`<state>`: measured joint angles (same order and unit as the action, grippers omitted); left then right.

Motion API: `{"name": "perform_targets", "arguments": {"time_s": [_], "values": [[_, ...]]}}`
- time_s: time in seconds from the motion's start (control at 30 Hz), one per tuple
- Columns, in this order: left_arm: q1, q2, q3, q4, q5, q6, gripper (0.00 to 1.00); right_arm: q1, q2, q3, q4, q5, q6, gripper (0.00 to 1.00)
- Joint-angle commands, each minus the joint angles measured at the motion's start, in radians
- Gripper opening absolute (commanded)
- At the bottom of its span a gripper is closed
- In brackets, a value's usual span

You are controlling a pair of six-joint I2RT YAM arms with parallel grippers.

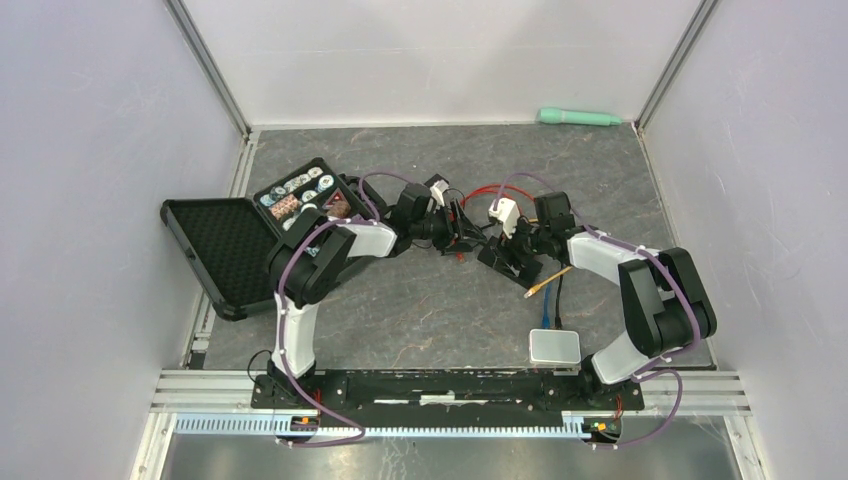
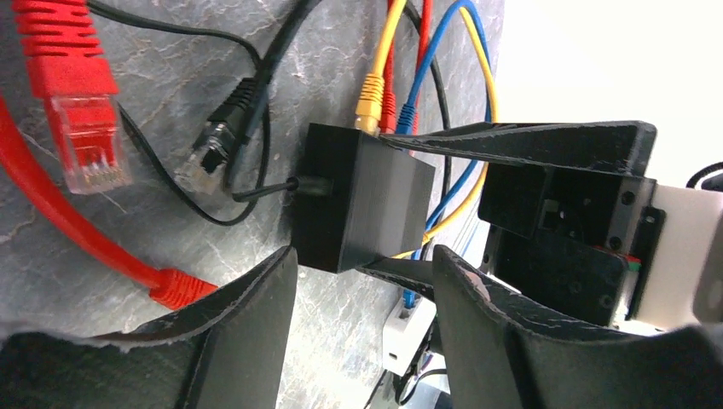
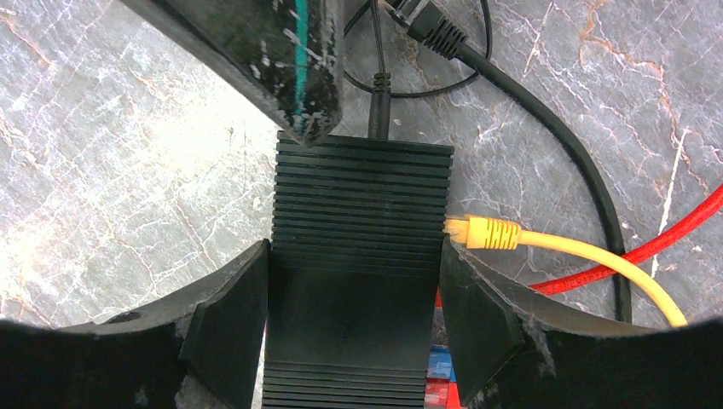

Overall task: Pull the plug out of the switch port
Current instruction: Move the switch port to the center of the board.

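The black switch [image 3: 362,230] lies on the table, and my right gripper [image 3: 354,315] is shut on its two sides. A yellow plug [image 3: 486,232] sits in a port on its right side. Red and blue plugs [image 3: 439,375] show lower down behind my finger. In the left wrist view the switch [image 2: 362,200] has yellow [image 2: 369,95], red and blue plugs in its far side. My left gripper [image 2: 367,281] is open and empty just before the switch's near corner. From above, both grippers meet at the switch [image 1: 470,237].
A loose red plug [image 2: 81,128] and a loose black plug [image 2: 226,128] lie left of the switch. A white coupler [image 2: 409,328] lies nearby. An open black foam case [image 1: 225,250] is at the left, a green pen [image 1: 580,117] at the back, and a grey box [image 1: 554,346] near the right base.
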<state>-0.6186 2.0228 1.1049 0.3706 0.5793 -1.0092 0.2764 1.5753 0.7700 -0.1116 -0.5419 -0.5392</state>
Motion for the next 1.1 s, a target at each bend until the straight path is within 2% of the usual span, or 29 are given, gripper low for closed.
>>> {"name": "perform_targets", "arguments": {"time_s": [0.0,1.07], "values": [[0.0,0.05,0.034,0.069,0.018,-0.065,0.64,-0.011,-0.001,0.004,0.02,-0.042,0.027,0.44],[0.0,0.176,0.078,0.188,0.057,-0.157,0.4,-0.051,0.019,-0.004,0.014,-0.064,0.023,0.42]]}}
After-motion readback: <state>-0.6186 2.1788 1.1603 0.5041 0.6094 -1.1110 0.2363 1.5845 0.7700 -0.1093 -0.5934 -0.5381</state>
